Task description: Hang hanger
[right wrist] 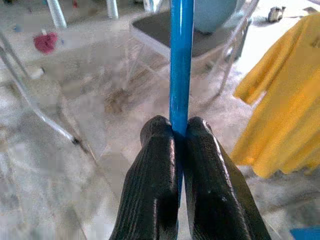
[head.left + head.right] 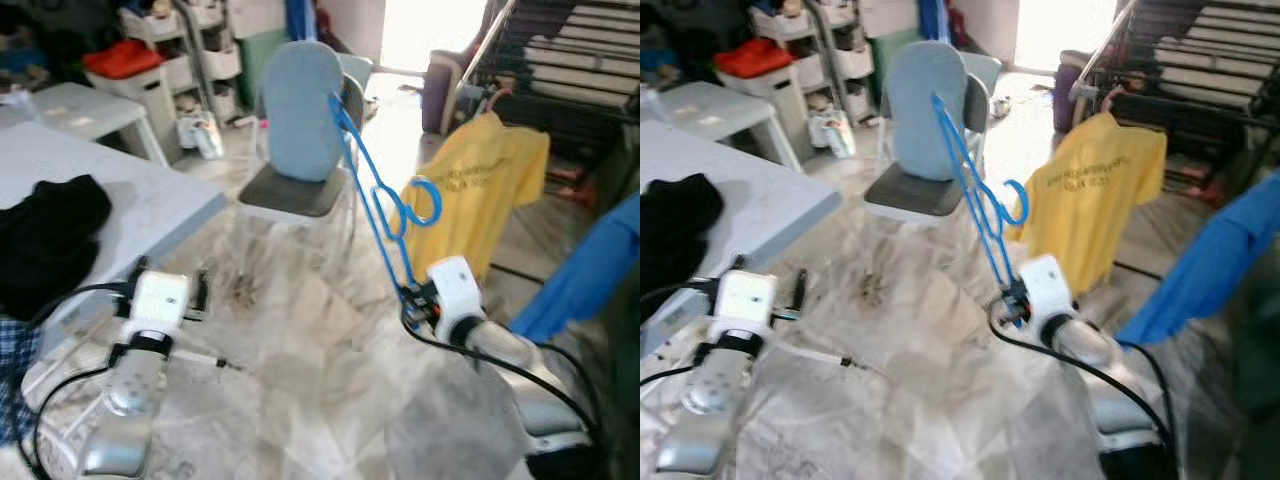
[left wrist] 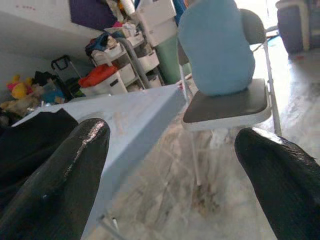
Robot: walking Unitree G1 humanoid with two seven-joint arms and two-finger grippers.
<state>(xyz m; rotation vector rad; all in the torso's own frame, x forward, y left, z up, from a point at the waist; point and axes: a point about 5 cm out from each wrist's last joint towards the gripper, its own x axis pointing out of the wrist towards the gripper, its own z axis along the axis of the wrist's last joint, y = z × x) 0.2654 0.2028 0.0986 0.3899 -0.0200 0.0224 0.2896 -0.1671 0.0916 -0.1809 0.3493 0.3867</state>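
Observation:
My right gripper (image 2: 412,293) is shut on a blue plastic hanger (image 2: 372,190), which sticks up and away from it with its hook (image 2: 424,201) curling to the right. In the right wrist view the two black fingers (image 1: 160,175) pinch the blue hanger bar (image 1: 181,65). A yellow T-shirt (image 2: 490,185) hangs from a dark rack (image 2: 560,60) at the far right. My left gripper (image 2: 190,293) is open and empty, low by the edge of the grey table (image 2: 150,205); its fingertips (image 3: 60,175) stand wide apart.
A folding chair (image 2: 300,150) with a light blue backrest stands ahead in the middle. Black clothing (image 2: 45,240) lies on the grey table at left. Blue fabric (image 2: 590,270) hangs at the right edge. Cluttered shelves (image 2: 200,60) line the back. The floor is pale marble.

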